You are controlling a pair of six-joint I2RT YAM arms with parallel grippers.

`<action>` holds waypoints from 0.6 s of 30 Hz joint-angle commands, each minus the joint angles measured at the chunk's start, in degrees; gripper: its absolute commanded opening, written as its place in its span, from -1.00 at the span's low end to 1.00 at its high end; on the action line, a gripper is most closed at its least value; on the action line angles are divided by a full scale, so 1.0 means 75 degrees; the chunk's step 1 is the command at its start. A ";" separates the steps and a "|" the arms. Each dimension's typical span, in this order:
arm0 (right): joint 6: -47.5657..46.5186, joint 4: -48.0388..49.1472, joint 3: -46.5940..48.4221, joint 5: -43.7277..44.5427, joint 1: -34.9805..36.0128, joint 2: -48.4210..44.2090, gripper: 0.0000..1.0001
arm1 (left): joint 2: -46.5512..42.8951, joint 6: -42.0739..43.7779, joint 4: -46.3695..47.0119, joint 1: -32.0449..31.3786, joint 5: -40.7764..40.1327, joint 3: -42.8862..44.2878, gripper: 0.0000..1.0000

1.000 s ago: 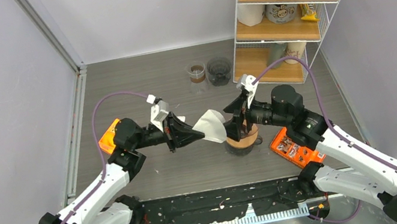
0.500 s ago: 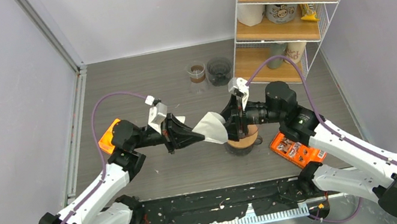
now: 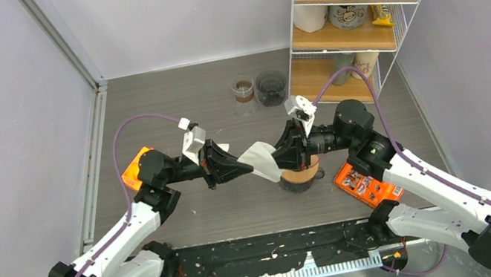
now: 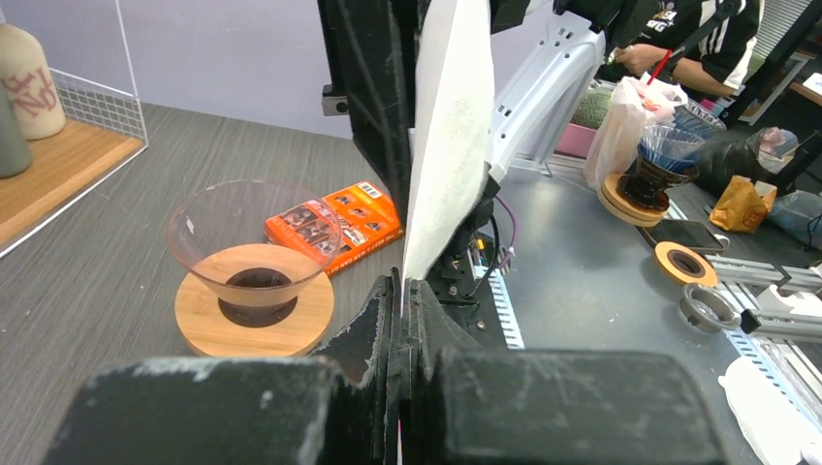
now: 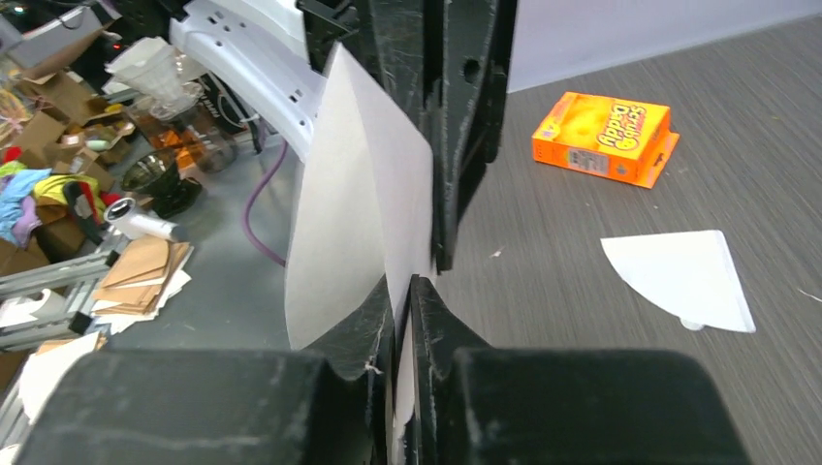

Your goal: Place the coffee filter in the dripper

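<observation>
— What is counted?
— Two filters: the coffee filter (image 3: pixel 263 159), held up just left of the one dripper (image 3: pixel 301 173), and a spare filter (image 5: pixel 679 276) lying flat. Two orange boxes (image 3: pixel 133 169) (image 3: pixel 362 185) are seen; the print on one reads "Scrub Daddy".
— The pincers?
— The held filter is pinched by the left gripper (image 3: pixel 251 169) and the right gripper (image 3: pixel 278 161); the right was spread a second ago.

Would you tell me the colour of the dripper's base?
The dripper base is light wood, clearest in the left wrist view.
</observation>
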 commanded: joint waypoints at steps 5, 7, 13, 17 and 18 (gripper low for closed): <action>0.0249 0.0852 0.0047 -0.0853 0.0000 0.0155 -0.88 | 0.0028 -0.0189 0.0702 -0.0010 -0.0182 -0.0052 -1.00; 0.0256 0.0860 0.0039 -0.0852 -0.0001 0.0142 -0.89 | 0.0028 -0.0201 0.0693 -0.0004 -0.0216 -0.0058 -1.00; 0.0168 0.0454 0.0125 0.0077 0.0000 0.0077 -0.89 | 0.0018 -0.0192 0.0372 -0.0012 -0.0410 0.0012 -0.72; -0.0134 -0.0508 0.0393 0.1634 -0.0001 -0.0011 -0.90 | -0.0003 -0.0158 0.0170 -0.0007 -0.0752 0.0052 -0.14; -0.0172 -0.0697 0.0448 0.1852 -0.0001 -0.0030 -0.89 | 0.0002 -0.0170 0.0120 -0.0012 -0.0871 0.0053 0.07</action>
